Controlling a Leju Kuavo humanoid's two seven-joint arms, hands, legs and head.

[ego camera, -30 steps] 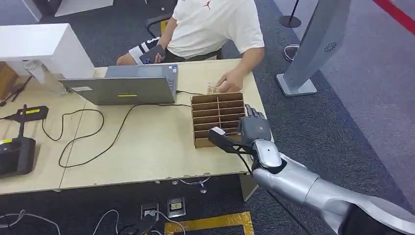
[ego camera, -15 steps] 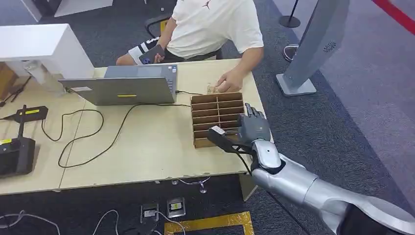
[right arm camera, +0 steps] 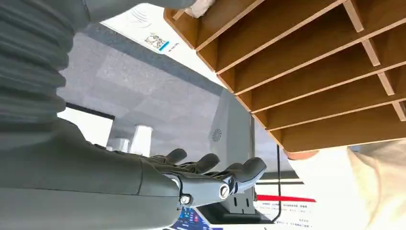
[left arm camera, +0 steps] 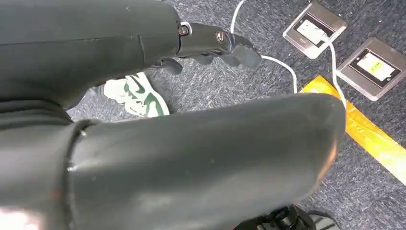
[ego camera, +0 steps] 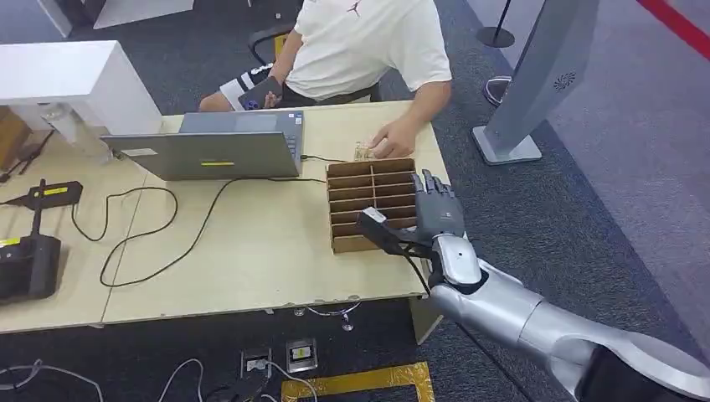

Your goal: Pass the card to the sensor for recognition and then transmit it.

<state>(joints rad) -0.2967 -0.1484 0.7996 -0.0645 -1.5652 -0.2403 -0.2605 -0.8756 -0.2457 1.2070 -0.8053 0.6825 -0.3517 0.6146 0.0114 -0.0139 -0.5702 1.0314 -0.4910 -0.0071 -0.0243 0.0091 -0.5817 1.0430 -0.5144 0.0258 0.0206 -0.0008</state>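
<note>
The right hand (ego camera: pixel 435 213) sits right of centre in the head view, hovering at the right edge of the wooden slotted rack (ego camera: pixel 373 203), thumb stuck out to the left over the rack's near slots, fingers stretched up alongside its outer wall. Wide spread, nothing gripped: the right wrist view shows the same hand (right arm camera: pixel 206 177) with its fingers extended and apart, bare air between them, and the rack's brown dividers (right arm camera: pixel 316 72) filling the upper right of that frame. The card (ego camera: pixel 363 152) lies just above the rack in the head view, at the far edge of the table (ego camera: pixel 251 251), under the person's hand (ego camera: pixel 393 138); it is small and half covered, so its face cannot be read. The person (ego camera: pixel 368 42) sits at the top centre in a white shirt. The open laptop (ego camera: pixel 213 146) stands left of the rack, a black cable (ego camera: pixel 151 226) looping across the table from it. At the far left edge, a black device (ego camera: pixel 29 264) sits on the tabletop. Down at the left wrist view, the left hand (left arm camera: pixel 210 45) hangs over grey carpet, fingers loosely curled with nothing in them, floor sockets (left arm camera: pixel 344 48) in the upper right of that frame.
</note>
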